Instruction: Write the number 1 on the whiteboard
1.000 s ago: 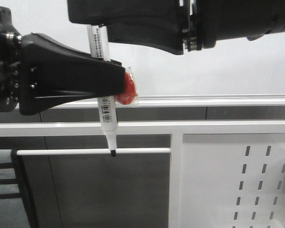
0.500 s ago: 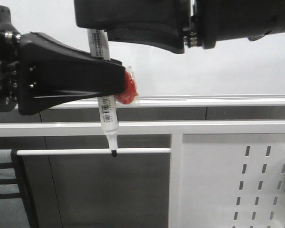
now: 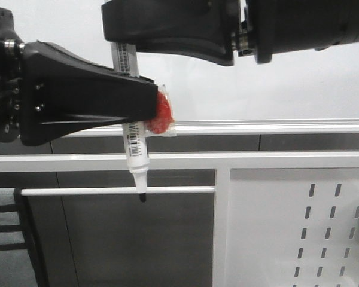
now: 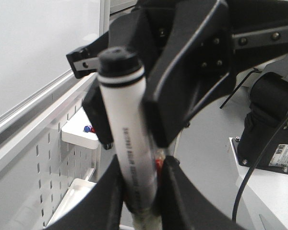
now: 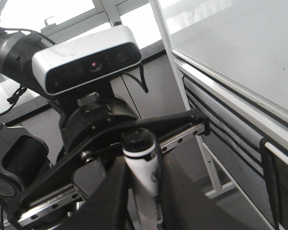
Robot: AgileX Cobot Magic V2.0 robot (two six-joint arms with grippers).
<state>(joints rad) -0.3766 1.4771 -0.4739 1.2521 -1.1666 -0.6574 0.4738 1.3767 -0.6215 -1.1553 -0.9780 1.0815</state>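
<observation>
- Marker [image 3: 136,149]: white barrel with barcode label, black tip down; near upright, tip below the whiteboard's silver rail [image 3: 257,127]
- Left gripper [image 3: 145,101]: black fingers [image 4: 175,191] clamped on the marker's barrel
- Right gripper [image 3: 122,42]: closing on the marker's upper end, above the left gripper
- Whiteboard [image 3: 275,89]: pale, glossy, behind the marker; no number 1 visible on it
- Red object [image 3: 161,113]: in clear wrap, beside the marker at the left gripper's tip
- White slotted panel [image 3: 299,233]: below the whiteboard

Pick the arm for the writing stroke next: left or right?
Left, probably. The left gripper clamps the marker mid-barrel, its bare tip pointing down, below the whiteboard rail. The right gripper sits only at the marker's rear end; its grip is unclear.
</observation>
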